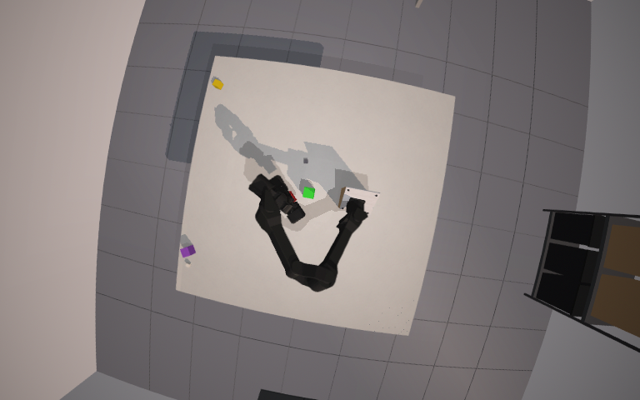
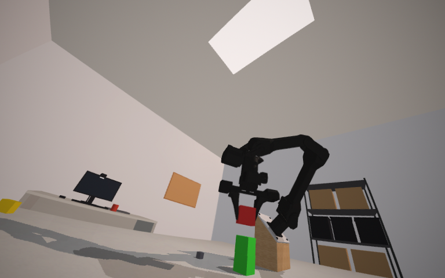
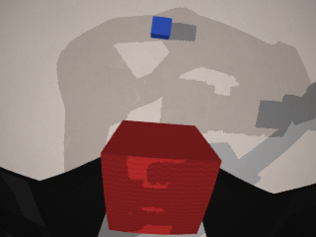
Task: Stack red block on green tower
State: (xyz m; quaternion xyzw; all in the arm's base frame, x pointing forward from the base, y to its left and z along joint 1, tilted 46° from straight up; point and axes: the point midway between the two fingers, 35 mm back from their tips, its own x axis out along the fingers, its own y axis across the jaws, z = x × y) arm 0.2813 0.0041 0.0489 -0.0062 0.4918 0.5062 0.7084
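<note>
The red block (image 1: 292,196) (image 2: 246,214) (image 3: 160,190) is held in the air between the fingers of my gripper (image 1: 289,200) (image 2: 246,218) (image 3: 156,161), which is shut on it. The green tower (image 1: 308,192) (image 2: 244,255) stands upright on the table. In the exterior view the red block appears above the tower's top with a gap between them. In the top view the red block is a little to the left of the tower, not over it. The tower does not show in the wrist view. The arm hides most of the red block in the top view.
A blue block (image 3: 161,27) lies on the table ahead in the wrist view. A small dark cube (image 1: 305,161) (image 2: 199,255) is near the tower. The arm's wooden base (image 2: 267,251) stands beyond it. A yellow block (image 1: 217,84) (image 2: 8,205) and a purple block (image 1: 187,250) lie near the table's left edge.
</note>
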